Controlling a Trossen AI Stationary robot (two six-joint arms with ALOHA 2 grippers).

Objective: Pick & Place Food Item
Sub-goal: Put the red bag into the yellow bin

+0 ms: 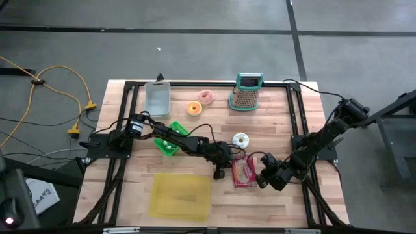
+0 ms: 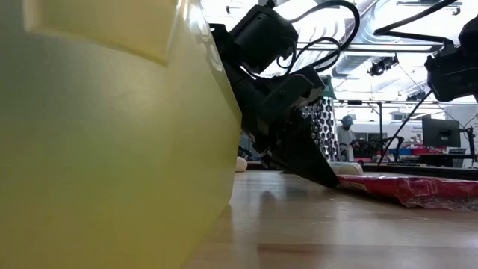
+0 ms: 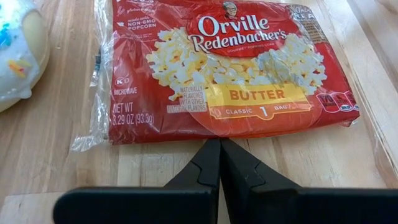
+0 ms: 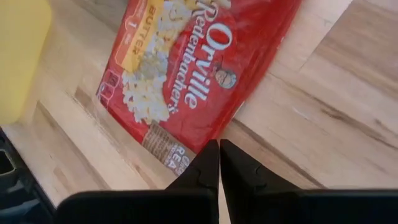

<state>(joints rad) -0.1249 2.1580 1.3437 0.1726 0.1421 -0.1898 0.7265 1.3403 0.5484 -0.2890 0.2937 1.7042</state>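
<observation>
**High view: both end effectors closed beside the popcorn bag, nothing held**

High view puts the red popcorn bag [image 1: 244,173] flat on the bench [image 1: 286,136], toward the front, right of centre. My left end effector [image 1: 219,173] sits just left of it, my right end effector [image 1: 261,182] just right of it, so the bag lies between the two.

Left wrist view: my left fingers [image 3: 210,163] are pressed together, tips at the bag's near long edge [image 3: 224,74], gripping nothing. Butter popcorn label faces up. White frosted donut [image 3: 18,53] lies just beside the bag.

Right wrist view: my right fingers [image 4: 209,163] are also fully closed and empty, tips over the bag's corner [image 4: 186,87]; can't tell if they touch it.

Low view: left end effector [image 2: 321,172] angles down with its tip on the bench at the bag's edge [image 2: 418,188].

Elsewhere on the bench:
- yellow bin [image 1: 181,195], front, left of the bag
- green basket [image 1: 170,138] under my left arm
- grey tray [image 1: 157,97], orange donut [image 1: 194,108], pink donut [image 1: 206,97] and grater [image 1: 246,92] along the back
</observation>
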